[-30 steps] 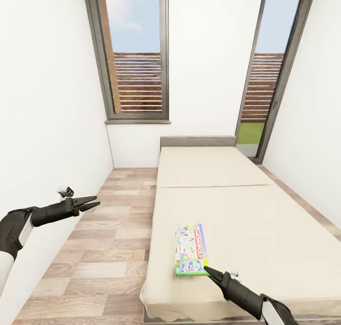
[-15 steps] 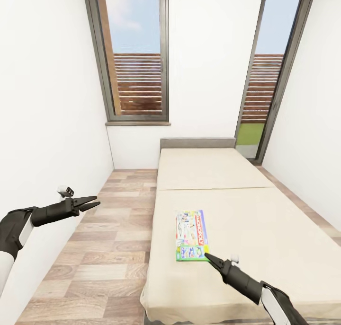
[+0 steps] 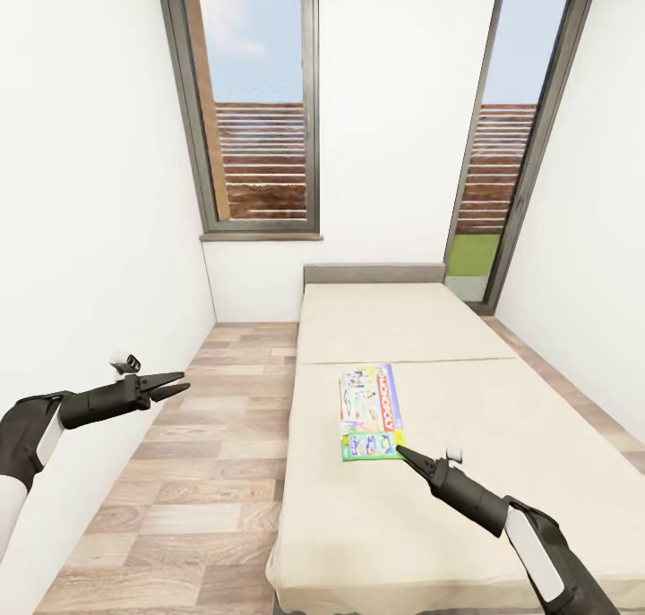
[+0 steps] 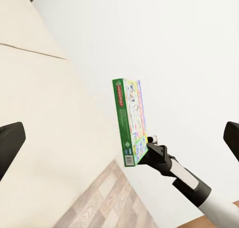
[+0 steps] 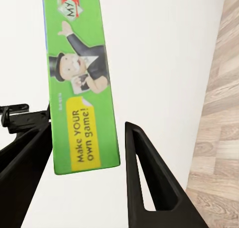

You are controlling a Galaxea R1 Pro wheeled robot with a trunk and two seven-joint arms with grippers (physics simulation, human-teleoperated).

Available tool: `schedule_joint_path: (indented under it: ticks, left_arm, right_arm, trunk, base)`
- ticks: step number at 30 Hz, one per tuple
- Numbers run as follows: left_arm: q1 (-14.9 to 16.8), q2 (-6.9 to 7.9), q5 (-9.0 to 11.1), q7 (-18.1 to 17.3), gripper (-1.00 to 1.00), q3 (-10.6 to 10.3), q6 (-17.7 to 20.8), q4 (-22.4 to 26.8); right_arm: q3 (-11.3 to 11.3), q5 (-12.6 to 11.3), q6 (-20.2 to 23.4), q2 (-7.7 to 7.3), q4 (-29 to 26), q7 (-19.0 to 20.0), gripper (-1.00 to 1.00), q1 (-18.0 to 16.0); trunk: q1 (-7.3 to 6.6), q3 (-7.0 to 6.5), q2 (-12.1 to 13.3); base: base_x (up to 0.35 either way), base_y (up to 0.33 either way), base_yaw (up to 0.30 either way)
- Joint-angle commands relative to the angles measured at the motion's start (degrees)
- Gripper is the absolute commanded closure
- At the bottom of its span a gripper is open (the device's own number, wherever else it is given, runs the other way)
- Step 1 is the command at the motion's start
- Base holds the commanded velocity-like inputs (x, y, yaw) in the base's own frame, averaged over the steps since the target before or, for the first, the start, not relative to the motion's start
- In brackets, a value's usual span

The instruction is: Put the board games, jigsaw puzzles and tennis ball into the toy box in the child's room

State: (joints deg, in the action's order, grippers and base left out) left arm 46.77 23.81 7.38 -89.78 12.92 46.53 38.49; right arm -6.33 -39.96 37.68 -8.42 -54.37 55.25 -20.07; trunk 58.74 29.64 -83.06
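One board game [image 3: 370, 412] is to be seen, a pale multicoloured box with a green end, held up off the bed [image 3: 502, 436] by the right gripper [image 3: 400, 452], whose tip is met by the box's near corner. The step in hand is judged to be the fetching of this game from the bed. Through the right wrist camera the green end is seen between the two dark fingers [image 5: 149, 178], which stand apart. A narrow gap is left on one side, and the other finger is partly overlapped by the box. The box is pinched all the same. The left gripper [image 3: 177, 386] is held over the wood floor, well to the left of the right claw, with its jaws parted and nothing between them. Next, a turn toward the toy box would be called for. One bed, two tall windows and two grippers are counted.
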Motion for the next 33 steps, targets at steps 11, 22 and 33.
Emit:
schedule_joint_path:
  ticks: [11, 22, 33]
  left_arm:
    - [0.13, -0.04, -0.05, -0.22, -1.0, -3.65, 2.55, 0.22]
    - [0.35, 0.01, -0.08, -0.22, -1.0, -5.0, 3.49, 0.35]
    - [0.61, 0.13, 0.0, -0.22, -1.0, -5.02, 3.5, 0.44]
  right_arm:
    - [0.3, -0.14, 1.56, 0.5, -11.8, -1.49, 1.0, 0.41]
    - [0.21, -0.33, 8.48, 0.51, -16.33, -9.61, 1.0, 0.64]
    - [0.57, -0.76, 8.28, 0.71, -16.55, -12.77, 1.0, 0.72]
  trunk:
    - [-2.43, -1.92, 4.4]
    - [-4.84, -3.89, 8.81]
    - [-7.26, -5.87, 13.22]
  base:
    - [0.0, 0.0, 0.0]
    - [0.0, 0.0, 0.0]
    - [0.0, 0.0, 0.0]
